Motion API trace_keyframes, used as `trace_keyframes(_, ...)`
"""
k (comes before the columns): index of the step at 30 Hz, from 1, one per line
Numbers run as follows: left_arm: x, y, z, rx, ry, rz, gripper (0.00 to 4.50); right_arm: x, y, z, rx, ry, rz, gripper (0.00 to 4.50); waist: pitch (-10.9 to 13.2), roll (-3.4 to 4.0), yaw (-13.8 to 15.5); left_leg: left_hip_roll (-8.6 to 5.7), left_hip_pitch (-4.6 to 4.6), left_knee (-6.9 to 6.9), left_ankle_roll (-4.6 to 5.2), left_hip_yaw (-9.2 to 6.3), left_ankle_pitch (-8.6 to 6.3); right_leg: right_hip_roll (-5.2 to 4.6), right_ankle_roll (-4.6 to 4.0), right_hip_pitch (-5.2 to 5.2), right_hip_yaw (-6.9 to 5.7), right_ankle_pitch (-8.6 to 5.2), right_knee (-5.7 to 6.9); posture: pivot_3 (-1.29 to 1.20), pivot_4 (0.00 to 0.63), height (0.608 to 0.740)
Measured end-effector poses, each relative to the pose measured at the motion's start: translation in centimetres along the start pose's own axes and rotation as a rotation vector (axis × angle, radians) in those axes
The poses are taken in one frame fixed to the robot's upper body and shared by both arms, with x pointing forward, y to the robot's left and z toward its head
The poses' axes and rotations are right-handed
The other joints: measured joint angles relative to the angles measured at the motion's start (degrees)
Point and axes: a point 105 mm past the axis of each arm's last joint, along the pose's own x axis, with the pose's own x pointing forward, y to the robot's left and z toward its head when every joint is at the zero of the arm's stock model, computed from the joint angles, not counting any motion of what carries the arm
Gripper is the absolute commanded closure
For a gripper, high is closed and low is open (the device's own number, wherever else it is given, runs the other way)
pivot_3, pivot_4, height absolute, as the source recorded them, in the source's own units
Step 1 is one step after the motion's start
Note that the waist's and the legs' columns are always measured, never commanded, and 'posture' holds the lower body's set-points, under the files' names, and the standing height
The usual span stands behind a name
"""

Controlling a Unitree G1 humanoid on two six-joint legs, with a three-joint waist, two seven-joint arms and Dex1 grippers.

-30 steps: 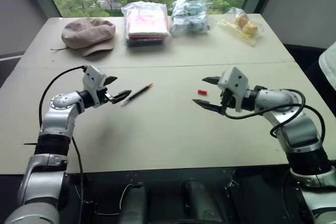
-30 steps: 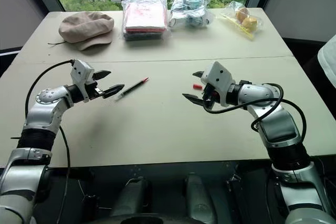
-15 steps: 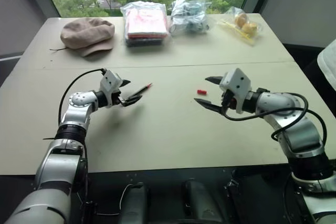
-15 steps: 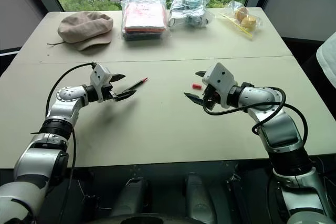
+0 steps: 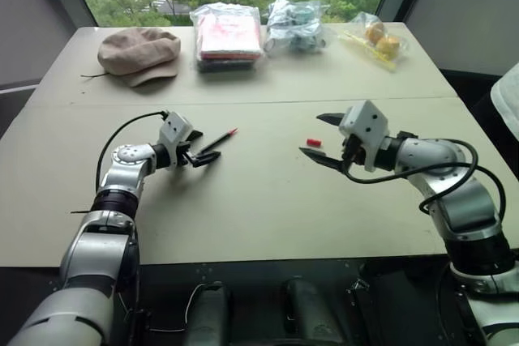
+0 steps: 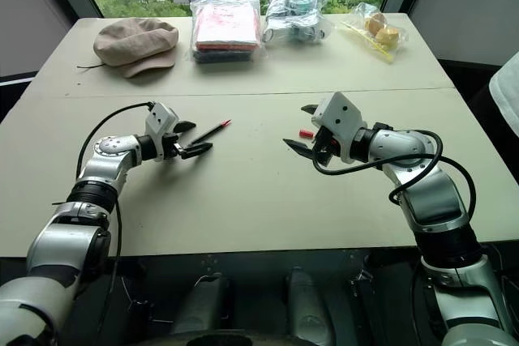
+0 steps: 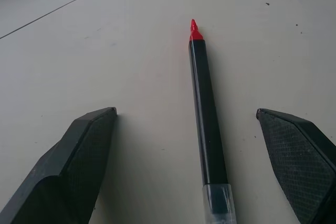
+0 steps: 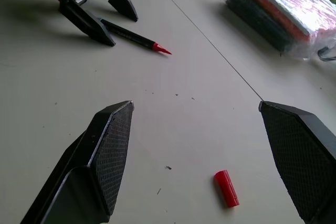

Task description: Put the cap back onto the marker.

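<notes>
A soft tan hat sits at eleven o'clock on the table. Three clear bags line up near twelve, one holding small yellow buns.

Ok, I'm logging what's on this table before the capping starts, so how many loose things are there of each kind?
Marker: 1
Cap: 1
Hat: 1
Clear plastic bags with contents, at the far edge: 3 (pink stack, dark bundle, yellow-orange items)
Total: 6
</notes>
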Motion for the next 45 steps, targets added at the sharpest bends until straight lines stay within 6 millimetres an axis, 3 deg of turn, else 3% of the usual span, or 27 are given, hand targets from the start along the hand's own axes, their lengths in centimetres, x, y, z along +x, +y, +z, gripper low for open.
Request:
trace_keyframes(3,0.1,-0.1,0.0,0.000,0.003,-0.006,1.28,0.0,0.0,0.0,-0.001,0.000,-0.001,0.55,0.0,0.00,0.0,0.00,0.01,0.00,0.00,0.00,0.00,0.00,0.00,0.01,0.00,0.00,0.00,0.00,0.150,0.740)
trace_keyframes(9,0.1,-0.2,0.0,-0.002,0.007,-0.018,4.32,0.0,-0.1,0.0,-0.003,0.002,-0.002,0.55,0.0,0.00,-0.1,0.00,0.02,0.00,0.00,0.00,0.00,0.01,0.00,0.01,0.00,0.00,0.00,0.00,0.150,0.740)
trace_keyframes(10,0.1,-0.2,0.0,-0.002,0.007,-0.019,4.43,0.0,-0.1,0.0,-0.004,0.002,-0.002,0.55,0.0,0.00,-0.1,0.00,0.02,0.00,0.00,0.00,0.00,0.00,0.00,0.01,0.00,0.00,0.00,0.00,0.150,0.740)
trace_keyframes(22,-0.1,-0.4,0.2,0.022,0.005,-0.030,4.49,0.0,-0.2,0.0,-0.006,0.004,-0.006,0.55,0.0,0.01,-0.2,0.00,0.02,0.00,0.00,0.01,0.00,0.00,0.00,0.01,0.01,0.00,-0.01,0.00,0.150,0.740)
trace_keyframes(29,-1.5,-1.2,0.1,0.086,0.005,-0.034,4.49,0.1,-1.4,-2.3,0.098,0.020,-0.044,0.55,0.0,0.00,-0.4,0.03,0.02,-0.02,0.00,0.00,0.00,0.02,0.00,-0.01,0.02,0.00,0.00,0.00,0.150,0.740)
trace_keyframes(34,-3.4,-1.9,2.4,0.154,-0.071,0.014,4.49,0.9,-1.7,-5.8,0.283,0.038,-0.028,0.55,0.0,0.02,-0.3,0.03,0.02,-0.03,0.00,0.00,0.00,-0.01,-0.01,-0.01,0.03,0.00,0.03,0.00,0.150,0.740)
trace_keyframes(41,-5.4,-3.4,4.0,0.143,-0.126,0.048,4.49,2.9,-2.8,-6.2,0.332,-0.006,0.023,0.55,0.0,0.03,-0.5,0.04,0.04,-0.04,0.00,0.00,0.00,0.01,-0.01,-0.01,0.03,0.00,0.02,0.00,0.150,0.740)
trace_keyframes(45,-6.4,-3.8,3.9,0.133,-0.121,0.076,4.49,4.0,-3.3,-6.9,0.323,0.011,0.053,0.55,0.0,0.04,-0.5,0.03,0.05,-0.04,0.00,0.04,0.00,-0.01,-0.01,-0.01,0.04,0.00,0.02,0.00,0.150,0.740)
